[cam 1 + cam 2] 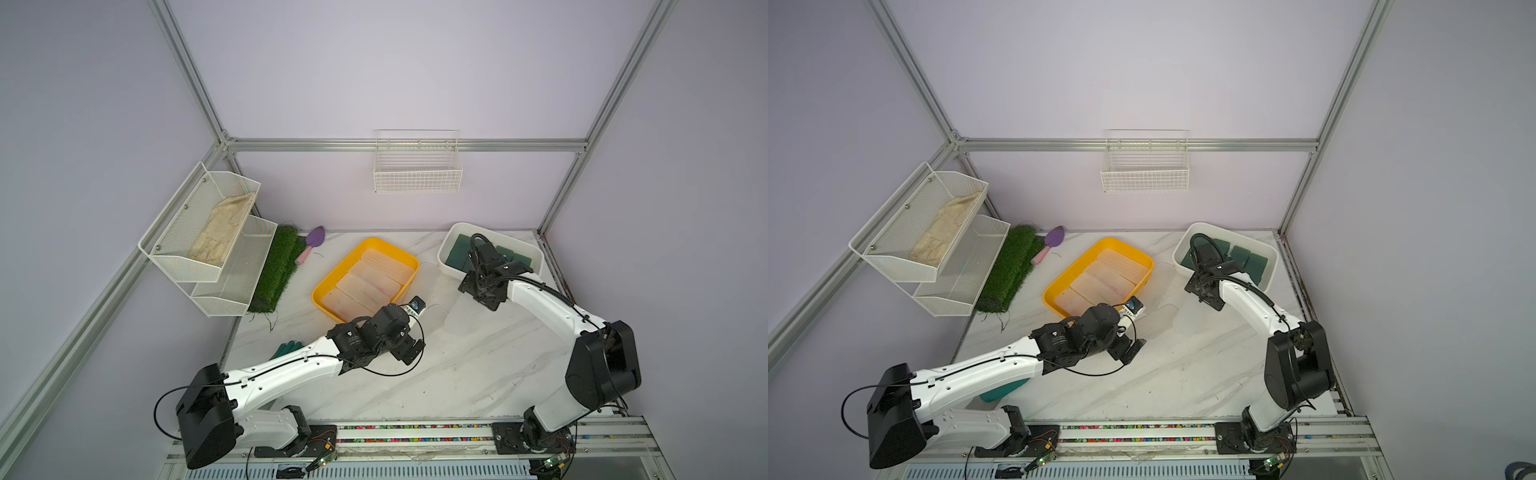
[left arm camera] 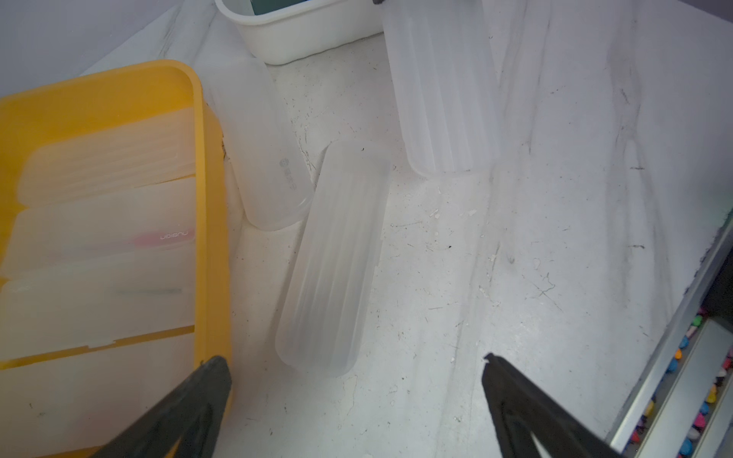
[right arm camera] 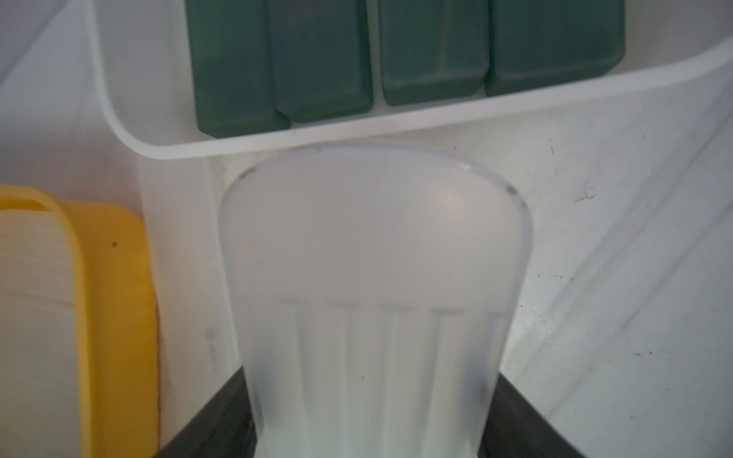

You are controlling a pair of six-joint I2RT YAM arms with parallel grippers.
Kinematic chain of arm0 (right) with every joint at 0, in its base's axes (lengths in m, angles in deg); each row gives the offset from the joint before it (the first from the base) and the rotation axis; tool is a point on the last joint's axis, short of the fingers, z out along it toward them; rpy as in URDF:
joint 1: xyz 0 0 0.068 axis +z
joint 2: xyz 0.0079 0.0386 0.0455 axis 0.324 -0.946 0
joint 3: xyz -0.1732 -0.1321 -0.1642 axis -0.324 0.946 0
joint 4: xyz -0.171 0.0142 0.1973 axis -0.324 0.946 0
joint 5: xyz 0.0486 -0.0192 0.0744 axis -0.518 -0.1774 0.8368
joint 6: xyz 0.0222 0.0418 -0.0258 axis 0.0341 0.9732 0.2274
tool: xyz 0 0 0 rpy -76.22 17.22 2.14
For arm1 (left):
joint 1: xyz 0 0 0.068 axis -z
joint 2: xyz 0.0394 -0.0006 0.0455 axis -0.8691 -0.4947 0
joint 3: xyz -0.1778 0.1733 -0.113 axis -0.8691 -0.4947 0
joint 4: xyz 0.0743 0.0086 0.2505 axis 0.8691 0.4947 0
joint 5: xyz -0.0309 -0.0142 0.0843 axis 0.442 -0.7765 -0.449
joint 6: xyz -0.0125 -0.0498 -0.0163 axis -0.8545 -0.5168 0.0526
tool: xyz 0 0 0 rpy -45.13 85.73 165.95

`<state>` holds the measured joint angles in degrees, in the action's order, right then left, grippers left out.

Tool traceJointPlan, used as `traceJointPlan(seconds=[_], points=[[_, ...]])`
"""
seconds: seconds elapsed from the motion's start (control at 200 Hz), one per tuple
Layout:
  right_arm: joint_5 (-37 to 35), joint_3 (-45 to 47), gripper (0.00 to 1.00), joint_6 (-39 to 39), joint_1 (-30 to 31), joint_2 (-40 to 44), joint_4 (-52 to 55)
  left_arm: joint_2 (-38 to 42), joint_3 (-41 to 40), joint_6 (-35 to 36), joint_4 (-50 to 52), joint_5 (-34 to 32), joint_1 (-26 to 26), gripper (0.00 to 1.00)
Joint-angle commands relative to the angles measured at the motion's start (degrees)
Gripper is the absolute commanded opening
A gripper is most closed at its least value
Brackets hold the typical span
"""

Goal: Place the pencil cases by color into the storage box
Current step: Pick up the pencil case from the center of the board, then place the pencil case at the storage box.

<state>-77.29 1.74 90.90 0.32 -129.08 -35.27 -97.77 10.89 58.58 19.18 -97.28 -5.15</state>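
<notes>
My right gripper (image 3: 369, 376) is shut on one end of a frosted clear pencil case (image 3: 373, 246), just in front of the white storage box (image 3: 119, 119). That box holds several dark green pencil cases (image 3: 321, 59) side by side. The yellow storage box (image 1: 328, 286) holds several frosted cases (image 1: 365, 286). Two more frosted cases lie on the table, one (image 2: 258, 146) against the yellow box (image 2: 210, 206) and one (image 2: 333, 257) beside it. My left gripper (image 2: 355, 368) is open and empty just short of that second case, and shows in both top views (image 1: 409, 349) (image 1: 1127, 349).
A teal glove (image 1: 286, 349) lies partly under my left arm. A grass mat (image 1: 278, 270), a purple trowel (image 1: 313, 241) and white mesh shelves (image 1: 208, 232) stand at the back left. A wire basket (image 1: 417, 170) hangs on the back wall. A rail (image 1: 415, 428) runs along the front.
</notes>
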Motion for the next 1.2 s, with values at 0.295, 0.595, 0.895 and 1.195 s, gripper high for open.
traceJointPlan(seconds=[0.295,0.595,0.895,1.195], points=[[3.69,-15.88,0.68,-15.46,3.92,-5.66,-10.04,8.78,6.15,-14.80,9.64,4.28,-12.10,1.00],[8.53,-33.56,0.68,-28.22,14.39,-20.82,-15.09,17.40,2.41,-24.97,16.98,4.44,-25.05,1.00],[16.47,-41.84,0.68,-36.21,20.69,-31.78,-22.55,27.22,-4.51,-35.68,22.57,6.20,-38.71,1.00],[21.33,-47.83,0.68,-43.59,25.87,-38.79,-22.49,29.87,-7.03,-38.70,27.12,4.76,-46.25,1.00]])
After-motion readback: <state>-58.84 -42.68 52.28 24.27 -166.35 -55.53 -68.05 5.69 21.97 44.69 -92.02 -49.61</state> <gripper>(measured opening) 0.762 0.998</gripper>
